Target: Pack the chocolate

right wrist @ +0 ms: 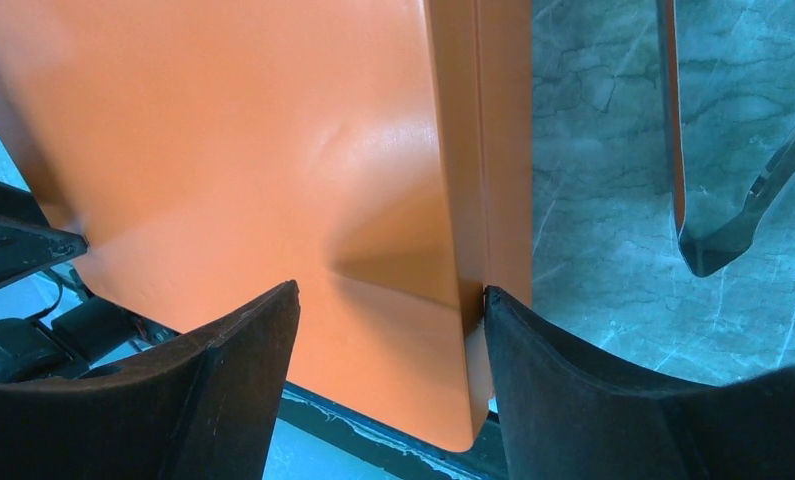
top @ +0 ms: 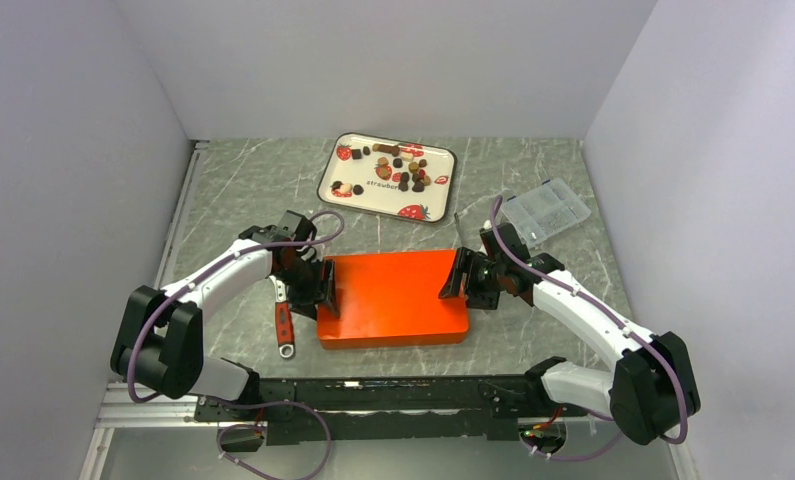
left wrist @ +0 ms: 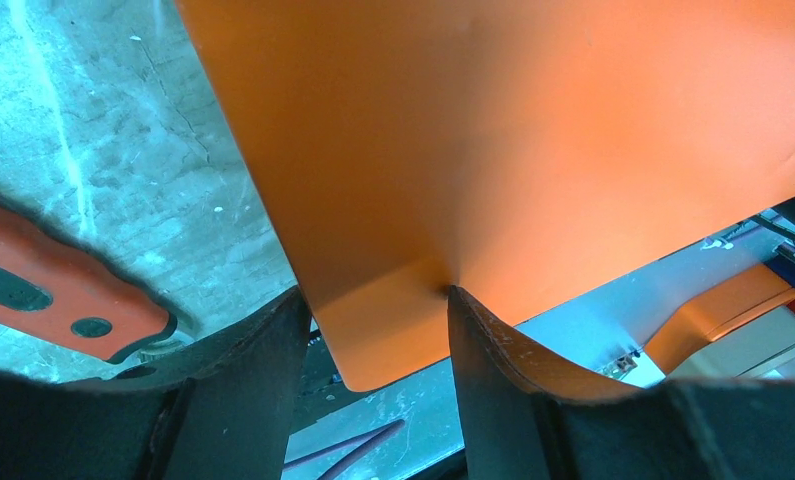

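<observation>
Smooth orange box, rounded corners, shadowed where left fingers straddle it; right fingers: cannot tell grip.

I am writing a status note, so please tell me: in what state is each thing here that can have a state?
orange box: lid on, lying flat.
left gripper: jaws apart astride the box's left end; grip unclear.
right gripper: jaws apart astride its right end; grip unclear.
chocolate: loose on the white tray, not packed.
red-handled tool: lying left of the box.
clear case: open or shut unclear.
</observation>
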`<act>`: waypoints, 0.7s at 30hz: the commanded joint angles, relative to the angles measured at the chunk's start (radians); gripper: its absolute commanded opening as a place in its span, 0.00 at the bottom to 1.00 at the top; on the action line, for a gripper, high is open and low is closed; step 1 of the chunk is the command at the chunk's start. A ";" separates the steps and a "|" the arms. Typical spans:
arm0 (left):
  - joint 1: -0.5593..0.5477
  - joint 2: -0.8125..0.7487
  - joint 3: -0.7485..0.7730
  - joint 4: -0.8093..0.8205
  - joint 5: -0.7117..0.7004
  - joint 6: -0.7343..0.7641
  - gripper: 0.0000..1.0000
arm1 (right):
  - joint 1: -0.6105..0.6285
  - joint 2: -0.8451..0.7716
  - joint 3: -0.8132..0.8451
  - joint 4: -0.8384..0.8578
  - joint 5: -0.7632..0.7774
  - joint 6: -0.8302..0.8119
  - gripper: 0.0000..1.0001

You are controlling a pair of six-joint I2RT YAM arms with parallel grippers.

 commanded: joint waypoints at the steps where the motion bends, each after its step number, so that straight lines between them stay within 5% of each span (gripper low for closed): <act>1: -0.011 0.012 0.020 0.112 -0.002 -0.005 0.58 | -0.011 -0.020 0.030 -0.013 -0.001 -0.021 0.72; 15: -0.011 0.018 0.004 0.126 0.004 -0.010 0.58 | -0.030 -0.109 0.074 -0.168 0.078 -0.031 0.73; 21: -0.011 0.016 0.009 0.120 0.003 -0.007 0.58 | -0.025 -0.164 0.030 -0.218 0.091 -0.010 0.48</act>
